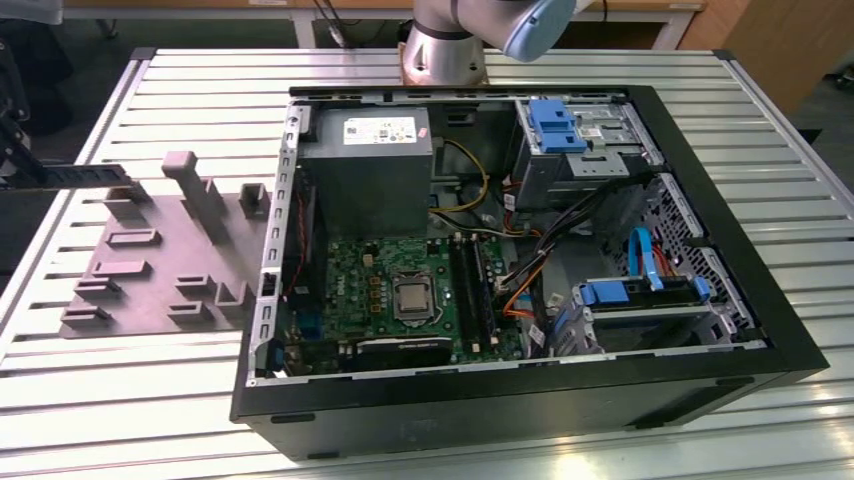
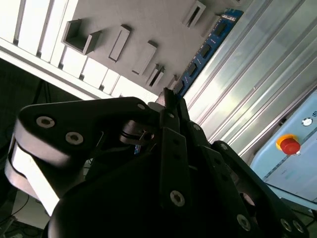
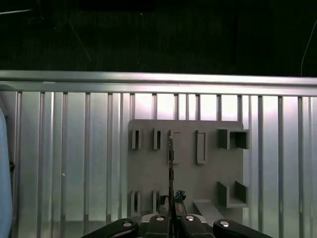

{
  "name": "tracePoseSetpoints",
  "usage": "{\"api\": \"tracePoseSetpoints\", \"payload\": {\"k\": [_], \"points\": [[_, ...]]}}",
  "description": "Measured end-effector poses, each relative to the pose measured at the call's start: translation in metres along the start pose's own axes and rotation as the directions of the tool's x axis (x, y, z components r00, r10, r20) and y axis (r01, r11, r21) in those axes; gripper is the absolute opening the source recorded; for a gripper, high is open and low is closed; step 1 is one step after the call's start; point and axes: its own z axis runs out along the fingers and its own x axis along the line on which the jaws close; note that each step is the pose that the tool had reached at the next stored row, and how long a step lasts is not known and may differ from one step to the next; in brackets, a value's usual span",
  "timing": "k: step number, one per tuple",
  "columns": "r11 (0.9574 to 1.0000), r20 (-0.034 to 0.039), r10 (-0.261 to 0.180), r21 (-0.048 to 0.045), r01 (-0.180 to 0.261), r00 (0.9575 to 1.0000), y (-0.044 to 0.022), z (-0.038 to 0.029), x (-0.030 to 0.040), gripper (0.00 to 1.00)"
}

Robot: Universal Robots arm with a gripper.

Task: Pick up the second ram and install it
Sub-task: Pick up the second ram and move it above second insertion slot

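the jaws are closed tight on one end of the thin flat dark blue-green ram stick [image 2: 210,42], probably light, stiff and fragile, so a gentle pinch suits.

A robotics lab is indicated by an arm [image 1: 447,50] at a slatted bench [image 1: 801,190], an opened PC case [image 1: 534,405] and an emergency-stop button [image 2: 290,145].

One open computer case [image 1: 534,405], one grey holder plate [image 1: 147,268], one ram stick [image 2: 210,42]. Blue drive brackets [image 1: 557,125] [image 1: 627,292] in the case: two. Red button [image 2: 290,145]: one.
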Motion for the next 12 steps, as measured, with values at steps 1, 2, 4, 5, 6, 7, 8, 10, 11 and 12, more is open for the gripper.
{"api": "tracePoseSetpoints", "payload": {"k": [1,2,4,5,6,7,8,10,11,12], "points": [[1.0,0.0,0.0,0.0001,0.0,1.0,0.0001,-0.0017,-0.0001,0.14],[1.0,0.0,0.0,0.0,0.0,1.0,0.0001,-0.0035,-0.0002,0.14],[1.0,0.0001,0.0,0.0001,0.0,1.0,0.0001,-0.0072,-0.0005,0.14],[1.0,0.0001,0.0,0.0001,0.0,1.0,0.0002,-0.009,-0.0006,0.14],[1.0,0.0001,0.0,0.0001,0.0,1.0,0.0002,-0.0108,-0.0007,0.14],[1.0,0.0001,0.0,0.0,0.0,1.0,0.0003,-0.0125,-0.0008,0.14],[1.0,0.0,0.0,0.0,0.0,1.0,0.0003,-0.0143,-0.0009,0.14],[1.0,0.0,0.0,0.0,0.0,1.0,0.0004,-0.018,-0.0012,0.14],[1.0,0.0,0.0,0.0,0.0,1.0,0.0004,-0.0197,-0.0013,0.14],[1.0,0.0001,0.0,0.0001,0.0,1.0,0.0004,-0.0213,-0.0014,0.14]]}}
